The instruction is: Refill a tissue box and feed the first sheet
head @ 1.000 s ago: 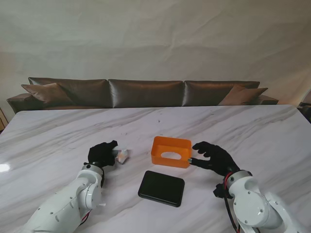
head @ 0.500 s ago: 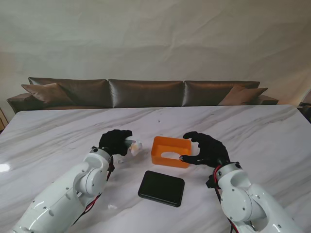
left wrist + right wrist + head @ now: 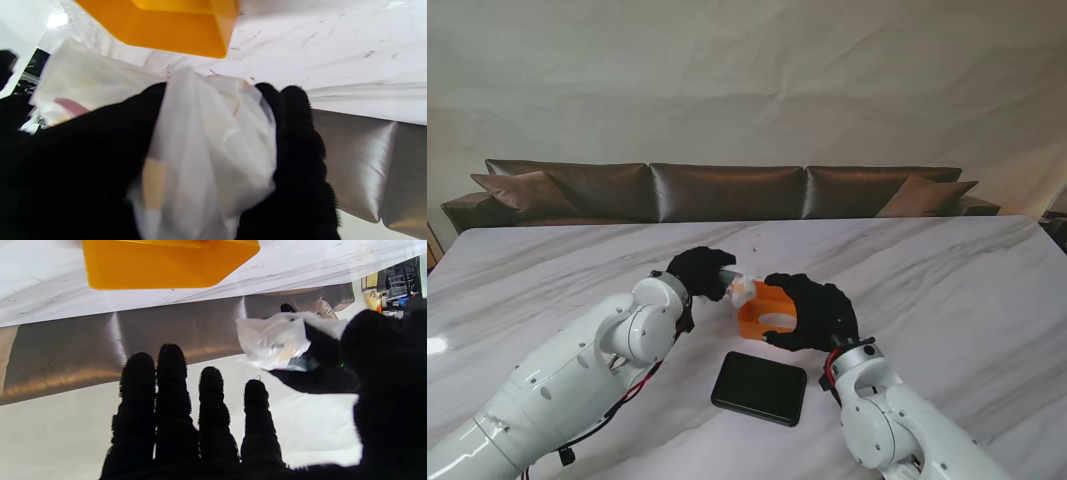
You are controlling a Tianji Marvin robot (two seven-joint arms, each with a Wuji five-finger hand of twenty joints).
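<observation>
An orange tissue box point(image 3: 763, 313) point(image 3: 173, 30) point(image 3: 160, 263) stands on the white marble table point(image 3: 947, 280), its open side up and the oval slot in its floor. My left hand point(image 3: 700, 272) point(image 3: 83, 160) is shut on a plastic-wrapped pack of tissues point(image 3: 741, 291) point(image 3: 213, 140) point(image 3: 273, 340), held in the air just at the box's far left corner. Hovering over the right part of the box is my right hand point(image 3: 815, 311) point(image 3: 186, 426), open with its fingers stretched out and apart. It hides the box's right end in the stand view.
A flat black rectangular panel point(image 3: 759, 387) lies on the table nearer to me than the box. A brown sofa point(image 3: 727, 190) runs along the table's far edge.
My left hand lifted the tissue pack off the table and carried it right, up to the box. My right hand moved left from beside the box to over it.
</observation>
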